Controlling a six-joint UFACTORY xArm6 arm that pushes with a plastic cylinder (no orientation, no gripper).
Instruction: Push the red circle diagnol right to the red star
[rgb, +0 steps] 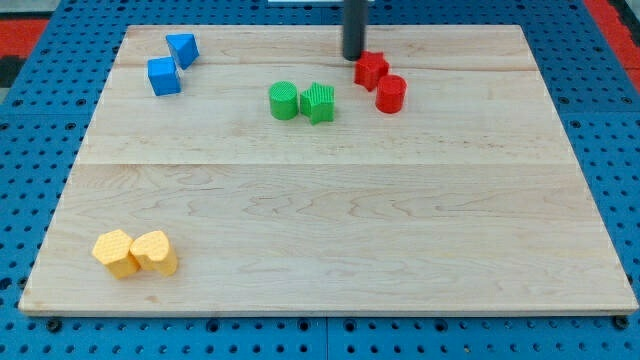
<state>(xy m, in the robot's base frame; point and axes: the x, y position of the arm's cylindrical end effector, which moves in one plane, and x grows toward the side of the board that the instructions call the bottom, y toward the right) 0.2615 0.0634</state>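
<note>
The red circle (391, 94) is a short red cylinder near the view's top, right of centre. The red star (371, 70) sits just up and to its left, touching or nearly touching it. My tip (354, 57) is the lower end of a dark rod that comes down from the view's top edge. It stands just left of the red star, close to its upper left side, and up-left of the red circle.
A green circle (284, 101) and a green star (318, 102) sit side by side left of the red blocks. Two blue blocks (172, 63) lie at top left. Two yellow blocks (135, 252) lie at bottom left. The wooden board (330, 220) lies on a blue pegboard.
</note>
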